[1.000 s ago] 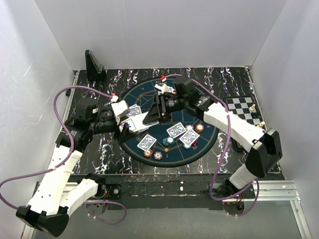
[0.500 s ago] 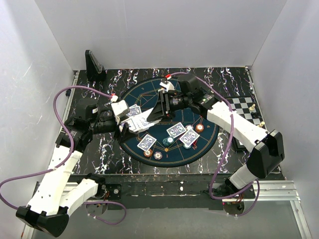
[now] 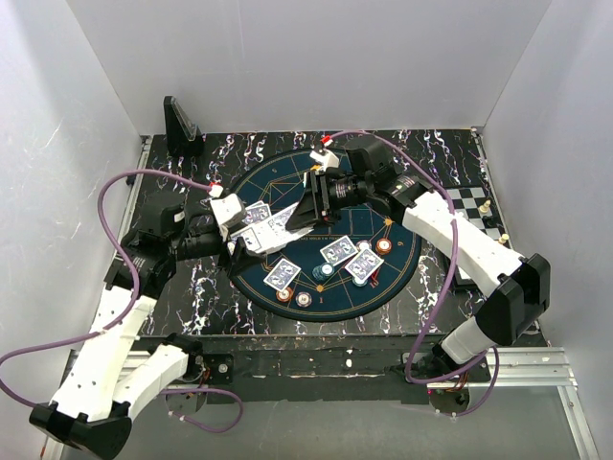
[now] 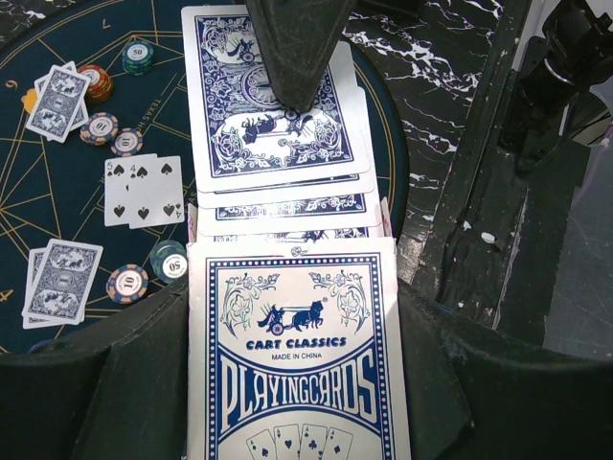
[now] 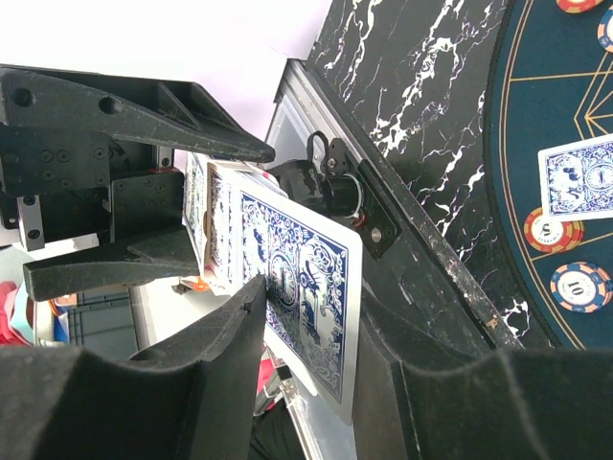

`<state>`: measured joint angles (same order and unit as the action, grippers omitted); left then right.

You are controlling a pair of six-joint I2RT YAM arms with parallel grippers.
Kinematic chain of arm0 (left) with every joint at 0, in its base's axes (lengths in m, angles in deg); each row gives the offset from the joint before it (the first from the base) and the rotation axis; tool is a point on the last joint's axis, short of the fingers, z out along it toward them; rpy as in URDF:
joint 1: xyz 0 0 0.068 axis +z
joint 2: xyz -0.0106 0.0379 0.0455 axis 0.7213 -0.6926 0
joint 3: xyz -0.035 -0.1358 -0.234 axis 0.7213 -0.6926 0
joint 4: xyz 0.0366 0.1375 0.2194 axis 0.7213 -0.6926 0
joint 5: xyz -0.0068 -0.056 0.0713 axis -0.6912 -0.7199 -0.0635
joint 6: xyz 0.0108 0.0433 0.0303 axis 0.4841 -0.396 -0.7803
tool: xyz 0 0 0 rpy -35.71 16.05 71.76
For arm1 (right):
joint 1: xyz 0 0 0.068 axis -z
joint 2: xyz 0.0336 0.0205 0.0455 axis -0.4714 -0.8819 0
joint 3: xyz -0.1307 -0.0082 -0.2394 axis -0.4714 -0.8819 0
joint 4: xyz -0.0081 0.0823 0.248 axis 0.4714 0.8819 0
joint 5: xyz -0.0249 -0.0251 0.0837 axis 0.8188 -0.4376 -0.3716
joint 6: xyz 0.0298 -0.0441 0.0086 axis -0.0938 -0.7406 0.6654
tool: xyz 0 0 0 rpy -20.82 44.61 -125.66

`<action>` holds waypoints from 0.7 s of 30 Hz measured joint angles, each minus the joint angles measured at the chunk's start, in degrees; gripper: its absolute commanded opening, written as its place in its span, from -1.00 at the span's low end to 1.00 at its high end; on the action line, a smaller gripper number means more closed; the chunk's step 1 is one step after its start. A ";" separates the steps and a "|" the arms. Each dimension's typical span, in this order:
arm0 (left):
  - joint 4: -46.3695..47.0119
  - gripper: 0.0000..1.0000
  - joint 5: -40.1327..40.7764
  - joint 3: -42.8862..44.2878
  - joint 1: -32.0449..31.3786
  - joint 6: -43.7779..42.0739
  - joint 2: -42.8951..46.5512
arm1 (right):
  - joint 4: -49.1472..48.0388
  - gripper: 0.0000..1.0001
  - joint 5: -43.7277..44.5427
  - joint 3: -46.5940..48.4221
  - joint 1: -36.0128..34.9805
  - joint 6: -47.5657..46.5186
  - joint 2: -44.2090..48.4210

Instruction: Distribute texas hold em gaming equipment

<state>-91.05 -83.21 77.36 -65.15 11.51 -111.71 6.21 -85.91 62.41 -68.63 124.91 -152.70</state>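
The left gripper (image 4: 292, 316) is clamped on a card box from which comes a fanned stack of small playing cards with blue-white patterned backs (image 4: 287, 201). It holds the box above the left part of the round dark-blue mat with gold lines (image 3: 278, 182), which covers the middle of the black marbled tabletop (image 3: 431, 153). The right gripper (image 5: 311, 316) meets it there. Its jaws stand part-way apart with the stack's top card (image 4: 239, 144) in the gap, and one finger (image 4: 292, 48) lies over that card's back; whether the pads press the card does not show. Since a second ago the right wrist has shifted slightly to the right and toward the far edge and the left gripper has stayed in place, with the stack staying between them. Toward the mat's near edge, the dealt cards (image 3: 338, 251) and striped poker chips (image 3: 383, 246) lie where they lay. A black-white chessboard (image 3: 474, 206) sits at the right edge, and a black upright stand (image 3: 179, 125) at the far left corner.
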 measured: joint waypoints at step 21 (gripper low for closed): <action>7.13 -1.00 -0.35 -6.12 0.00 4.72 2.91 | 2.84 -0.09 0.13 4.57 0.00 -1.79 0.81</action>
<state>-83.92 -83.56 71.24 -65.15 16.23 -108.81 9.05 -85.78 66.98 -68.63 123.12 -151.90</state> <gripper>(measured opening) 0.652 0.457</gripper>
